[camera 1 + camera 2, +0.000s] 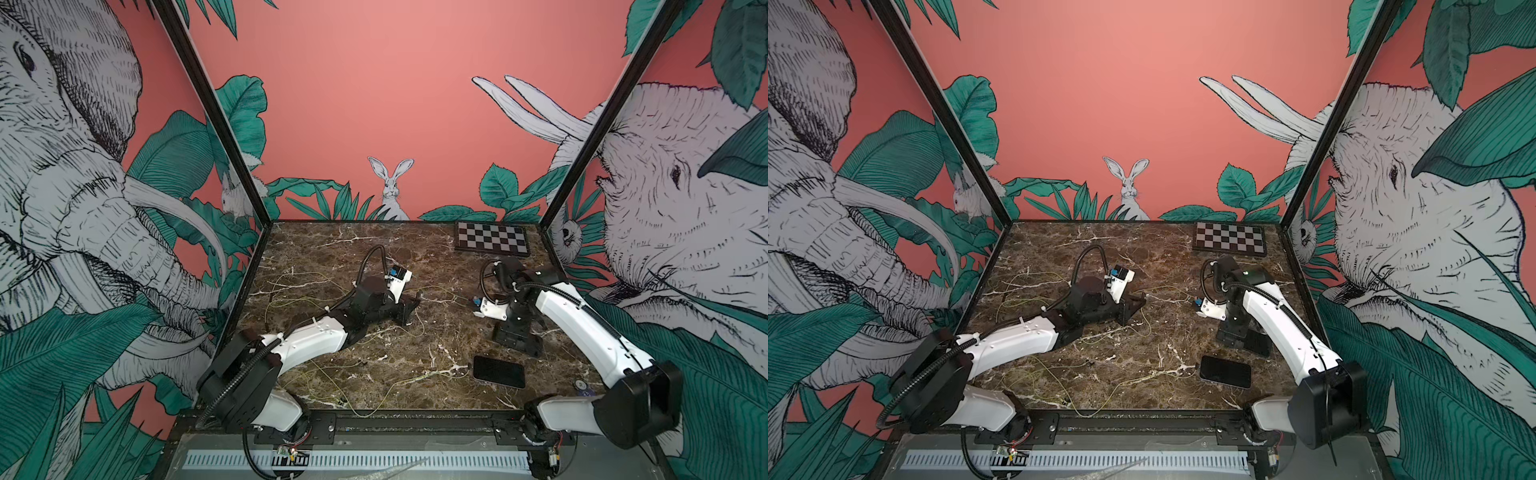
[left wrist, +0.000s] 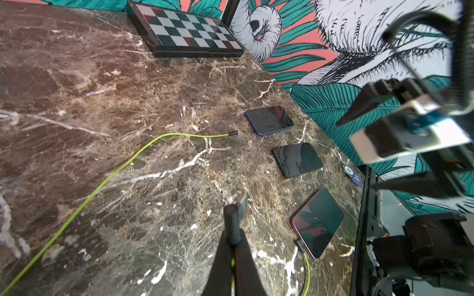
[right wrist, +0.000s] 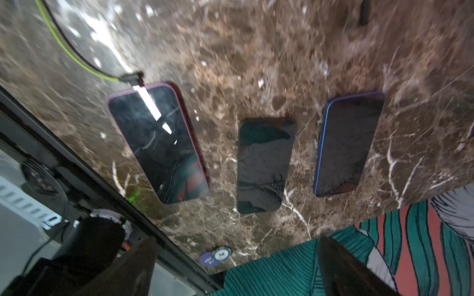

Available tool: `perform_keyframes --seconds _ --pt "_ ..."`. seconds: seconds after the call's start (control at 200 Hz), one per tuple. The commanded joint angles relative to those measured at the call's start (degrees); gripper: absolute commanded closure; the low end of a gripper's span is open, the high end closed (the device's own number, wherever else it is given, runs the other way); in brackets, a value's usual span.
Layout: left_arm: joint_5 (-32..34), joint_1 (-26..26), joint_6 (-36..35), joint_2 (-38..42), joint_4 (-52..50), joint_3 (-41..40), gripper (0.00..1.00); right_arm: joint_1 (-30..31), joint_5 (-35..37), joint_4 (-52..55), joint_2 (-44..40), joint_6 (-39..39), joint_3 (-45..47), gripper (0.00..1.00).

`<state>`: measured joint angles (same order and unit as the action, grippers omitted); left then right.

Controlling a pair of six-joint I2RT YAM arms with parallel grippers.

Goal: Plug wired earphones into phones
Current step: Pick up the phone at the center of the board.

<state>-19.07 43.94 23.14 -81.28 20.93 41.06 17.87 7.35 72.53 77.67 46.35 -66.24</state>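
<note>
Three phones lie in a row near the table's right edge: a red-edged one [image 3: 159,143], a black one [image 3: 264,164] and a blue-edged one [image 3: 348,143]. A dark plug [image 3: 132,77] on a yellow-green earphone cord sits in the red-edged phone's end. My right gripper [image 3: 236,266] hangs open above the phones with nothing between its fingers. My left gripper [image 2: 234,246] is shut on the dark plug [image 2: 232,223] of another yellow-green cord, over the table's middle, apart from the phones. A third cord's plug [image 2: 232,133] lies loose short of the blue-edged phone [image 2: 269,120].
A checkerboard plate [image 1: 492,237] lies at the back right corner. Two poker chips [image 3: 216,255] rest by the right front edge. Thin yellow-green cords [image 1: 316,299] trail over the marble's left and middle. In both top views my right arm covers two of the phones; the red-edged one [image 1: 498,371] shows.
</note>
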Motion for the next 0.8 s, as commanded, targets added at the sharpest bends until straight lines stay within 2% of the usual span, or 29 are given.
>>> perform_keyframes --seconds 0.0,0.285,0.58,0.795 --pt "-1.3 0.1 0.4 3.0 1.3 -1.0 1.0 -1.4 2.4 0.9 2.3 5.2 1.0 0.01" --pt "-3.9 0.2 -0.2 4.0 -0.4 -0.5 1.0 -6.3 2.5 -10.0 9.1 12.1 6.3 0.01" --pt "-3.9 0.2 1.0 5.7 1.6 -2.2 1.0 -9.8 0.2 -26.2 9.5 14.0 13.5 0.01" --pt "-4.2 0.2 1.0 6.2 1.4 -2.6 1.0 -11.4 -2.7 -28.1 10.6 14.7 16.1 0.01"
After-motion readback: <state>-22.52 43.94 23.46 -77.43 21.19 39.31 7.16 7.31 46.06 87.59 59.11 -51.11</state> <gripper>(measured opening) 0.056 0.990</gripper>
